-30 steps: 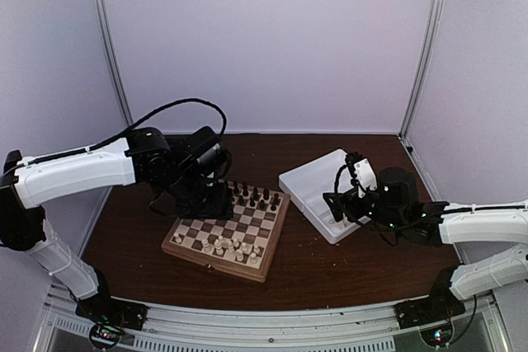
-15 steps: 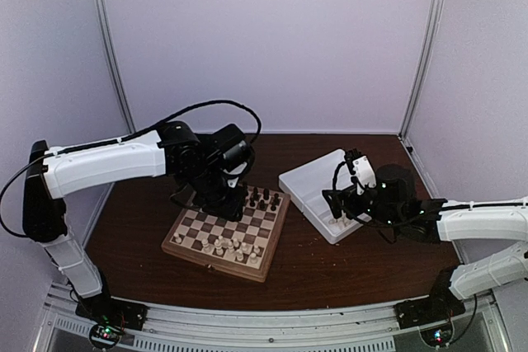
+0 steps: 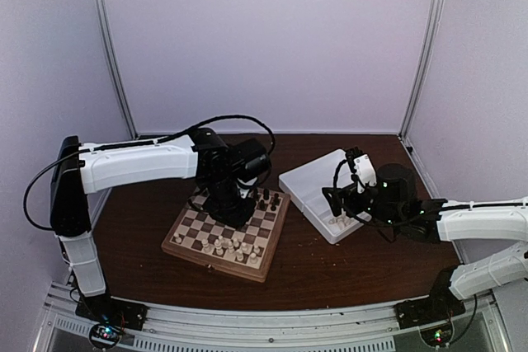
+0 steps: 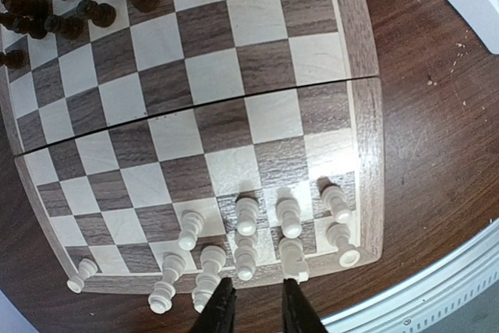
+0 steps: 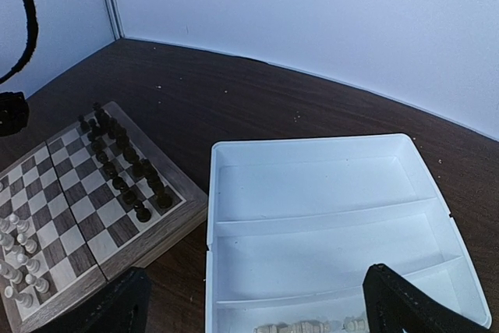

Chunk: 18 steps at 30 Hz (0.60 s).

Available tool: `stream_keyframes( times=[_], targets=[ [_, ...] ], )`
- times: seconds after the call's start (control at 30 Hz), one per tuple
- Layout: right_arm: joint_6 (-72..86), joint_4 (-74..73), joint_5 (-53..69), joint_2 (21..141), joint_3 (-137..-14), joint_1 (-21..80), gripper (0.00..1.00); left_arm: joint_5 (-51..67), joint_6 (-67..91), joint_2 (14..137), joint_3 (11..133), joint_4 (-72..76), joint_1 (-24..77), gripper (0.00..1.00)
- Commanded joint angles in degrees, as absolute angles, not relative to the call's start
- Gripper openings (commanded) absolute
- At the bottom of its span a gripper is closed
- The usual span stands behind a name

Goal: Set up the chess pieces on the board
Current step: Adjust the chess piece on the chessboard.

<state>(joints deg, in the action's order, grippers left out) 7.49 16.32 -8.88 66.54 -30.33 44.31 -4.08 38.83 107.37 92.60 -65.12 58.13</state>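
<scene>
Left gripper (image 4: 257,313), jaws narrow and empty, hangs over crowded chess pieces (image 4: 247,216) on the board (image 4: 366,154); lowering risks toppling neighbours. Right gripper (image 5: 257,302) gapes wide above the tray (image 5: 312,146)

Left gripper (image 4: 256,290) narrowed to a slit, right gripper (image 5: 253,290) spread wide.

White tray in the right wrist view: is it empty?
No, a few cream chess pieces lie in the nearest compartment of the white tray.
</scene>
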Motion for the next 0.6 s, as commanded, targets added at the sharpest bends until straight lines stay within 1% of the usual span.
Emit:
stream_keyframes(
  times=[0.0,0.13,0.57],
  targets=[
    [7.6,17.8,-8.7,66.6,-29.5,43.8,0.99,-4.4,38.1,108.4,93.0,-66.3,58.3,0.22],
    [7.5,17.9,-8.8,66.9,-29.6,43.9,0.99,-3.3,37.9,109.0,92.6,-66.2,58.3,0.26],
    [7.4,17.9,-8.9,67.0,-29.6,43.9,0.99,-2.0,37.4,109.9,90.0,-64.8,57.8,0.31]
  ],
)
